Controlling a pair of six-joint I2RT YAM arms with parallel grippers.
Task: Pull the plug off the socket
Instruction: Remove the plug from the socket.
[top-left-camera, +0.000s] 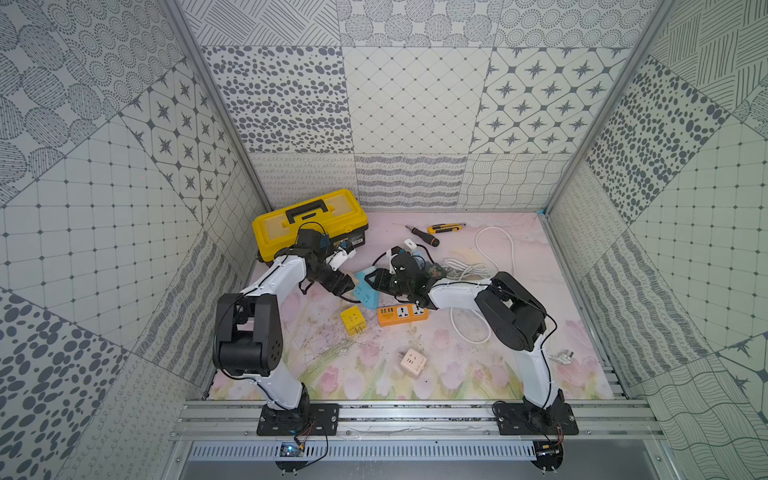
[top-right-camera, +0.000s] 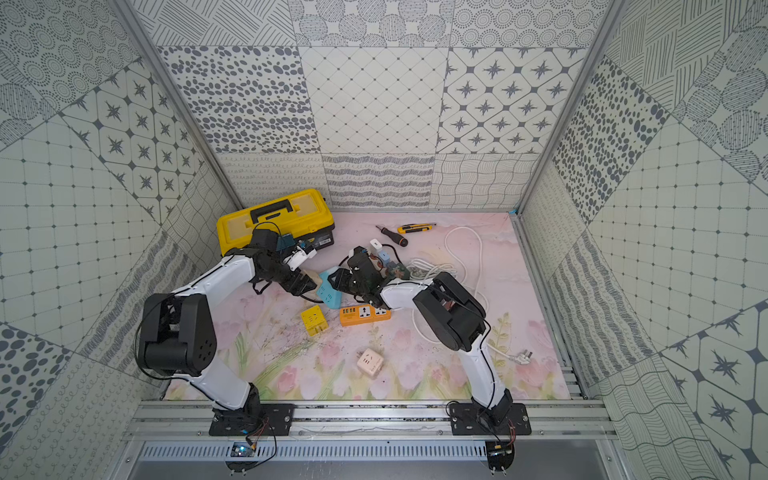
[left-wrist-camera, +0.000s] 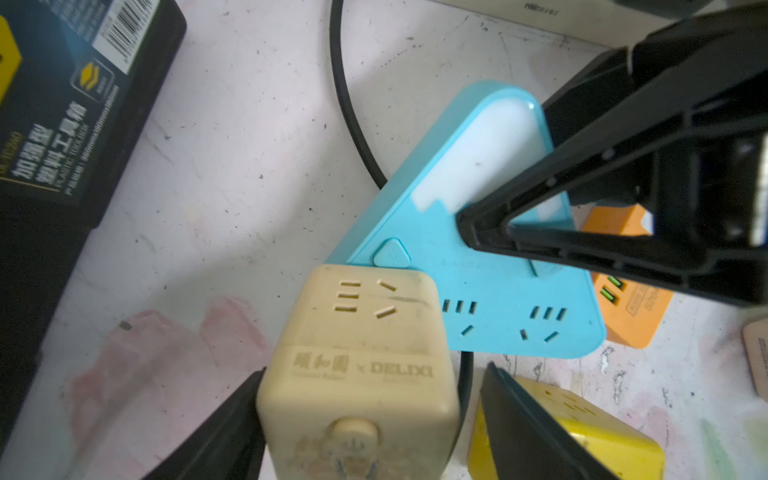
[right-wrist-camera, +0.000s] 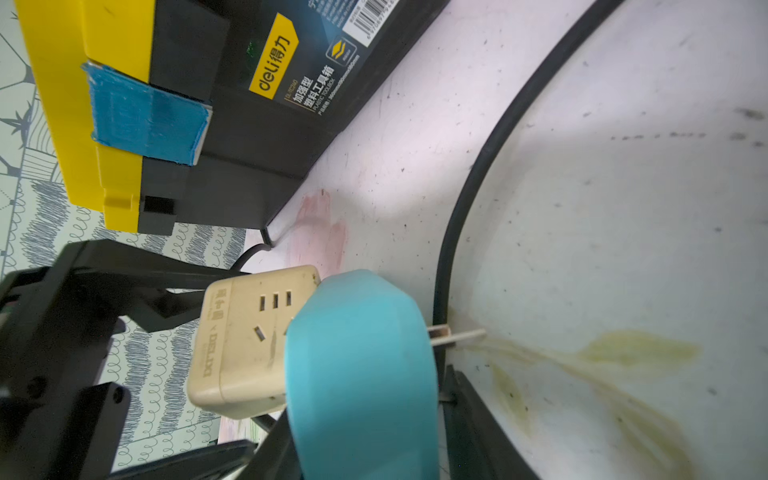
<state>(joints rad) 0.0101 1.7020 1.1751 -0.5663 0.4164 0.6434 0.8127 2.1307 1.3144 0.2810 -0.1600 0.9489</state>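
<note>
Two loose cubes lie nearest the rail on the counter (top-left-camera: 291, 365): a pale cream adapter (top-left-camera: 413, 360) and, further in, a yellow adapter (top-left-camera: 353, 322), with an orange power strip (top-left-camera: 402, 314) just beside it. We judge that none of these belongs to the job.

Just behind them, at mid-counter, sits the pair that matters. The cream DELIXI plug cube (left-wrist-camera: 357, 332) butts against one edge of the blue triangular socket (left-wrist-camera: 490, 286). Neither wrist view shows a gap between them, so we judge the plug not yet pulled out.

The left claw (left-wrist-camera: 376, 374) straddles the plug cube with its jaws apart. One finger stands clear of the cube's side, with the black cable (left-wrist-camera: 345, 104) showing in the gap, so nothing is gripped there. The right claw (right-wrist-camera: 365, 395) is clamped on the blue triangular socket, which braces it.

By our reckoning the bracing is done. The left claw has yet to close on the plug cube and draw it straight away from the socket's edge.

Farther back lie a bundle of white cable (top-left-camera: 461, 268), a screwdriver (top-left-camera: 424, 235) and a utility knife (top-left-camera: 445, 227). The yellow toolbox (top-left-camera: 309, 220) sits in the far corner.
</note>
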